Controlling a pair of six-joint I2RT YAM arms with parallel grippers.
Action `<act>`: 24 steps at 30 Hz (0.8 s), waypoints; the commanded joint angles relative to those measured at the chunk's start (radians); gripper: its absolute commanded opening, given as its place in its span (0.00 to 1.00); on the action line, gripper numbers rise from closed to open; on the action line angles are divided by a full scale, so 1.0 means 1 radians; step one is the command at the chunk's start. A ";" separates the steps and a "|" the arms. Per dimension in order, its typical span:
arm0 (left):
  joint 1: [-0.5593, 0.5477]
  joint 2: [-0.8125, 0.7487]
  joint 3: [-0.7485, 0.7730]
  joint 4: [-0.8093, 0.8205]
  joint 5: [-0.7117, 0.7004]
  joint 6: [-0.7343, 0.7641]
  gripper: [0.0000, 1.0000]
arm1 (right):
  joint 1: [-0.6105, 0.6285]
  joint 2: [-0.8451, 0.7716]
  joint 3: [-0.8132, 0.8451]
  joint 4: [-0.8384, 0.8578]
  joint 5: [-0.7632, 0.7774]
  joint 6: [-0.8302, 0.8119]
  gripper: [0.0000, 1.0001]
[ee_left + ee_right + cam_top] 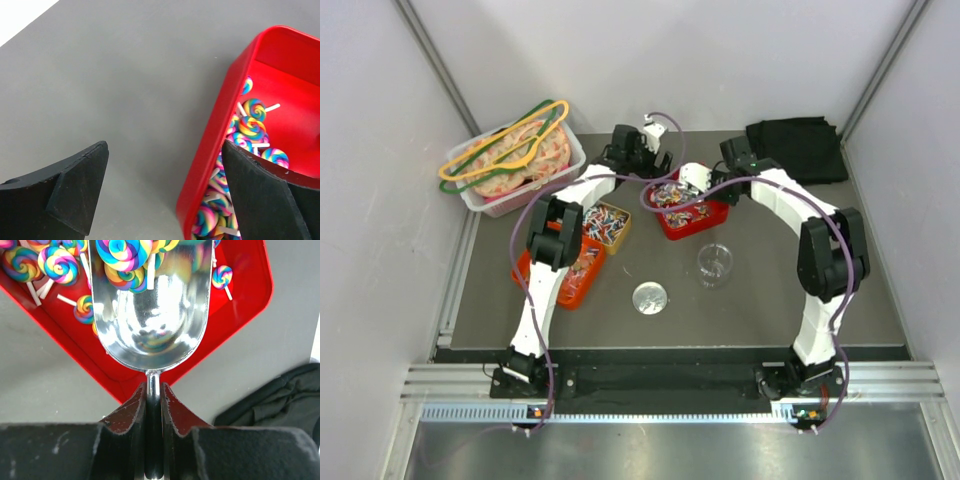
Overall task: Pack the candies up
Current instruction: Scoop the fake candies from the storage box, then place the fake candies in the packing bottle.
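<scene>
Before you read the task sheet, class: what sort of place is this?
Probably a robot test cell, not a shop: a left arm and right arm mounted on a metal rail, plain white enclosure walls, and a red tray of candies laid out.

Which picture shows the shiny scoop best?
The right wrist view. The scoop fills it, handle pinched in the right gripper, candies at its mouth. From the top it's too small to make out over the red tray. The left wrist view misses it.
</scene>
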 commanded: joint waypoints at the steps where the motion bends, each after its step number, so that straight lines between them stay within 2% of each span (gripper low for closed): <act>1: 0.017 -0.046 0.030 0.044 0.003 -0.022 0.99 | -0.007 -0.098 -0.005 0.004 -0.038 0.009 0.00; 9: 0.043 -0.079 0.017 0.052 -0.001 -0.053 0.99 | -0.026 -0.171 -0.091 0.030 -0.040 0.032 0.00; 16: 0.043 -0.086 0.008 0.055 0.003 -0.048 0.99 | -0.078 -0.189 -0.103 0.021 -0.068 0.047 0.00; 24: 0.043 -0.102 0.001 0.023 -0.004 -0.033 0.99 | -0.092 -0.298 -0.117 -0.125 -0.071 -0.032 0.00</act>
